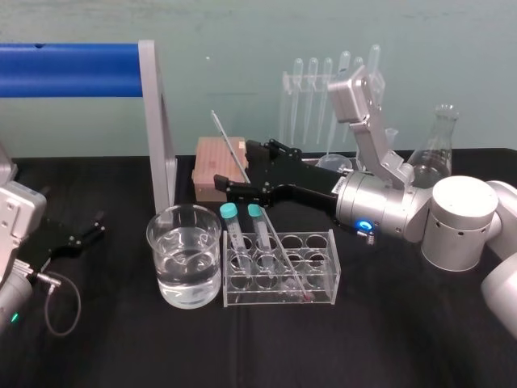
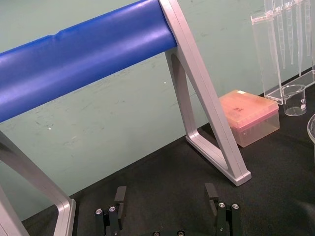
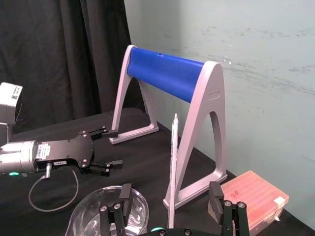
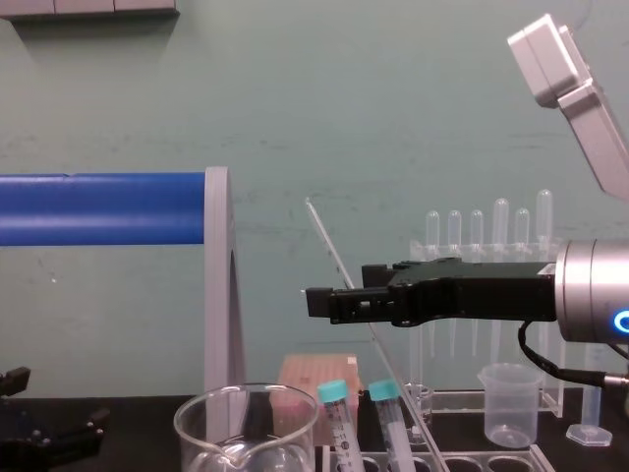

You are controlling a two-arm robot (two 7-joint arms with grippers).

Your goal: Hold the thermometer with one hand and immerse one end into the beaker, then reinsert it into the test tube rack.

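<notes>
Right end effector (image 1: 237,166) hangs wide open astride the thermometer (image 1: 279,240) leaning in the test tube rack (image 1: 323,271), apparently poised to grasp it; left end effector (image 1: 97,226) rests open aside.

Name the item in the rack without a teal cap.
The thermometer, a long bare glass rod leaning in the test tube rack; both tubes wear teal caps.

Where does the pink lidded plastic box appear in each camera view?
Head view: pink lidded plastic box centre, right of the grey leg.
Left wrist view: box by the leg's foot.
Right wrist view: box by that same foot.
Chest view: box low, right of the leg.
Shared landmark: blue roller stand with grey legs.
</notes>
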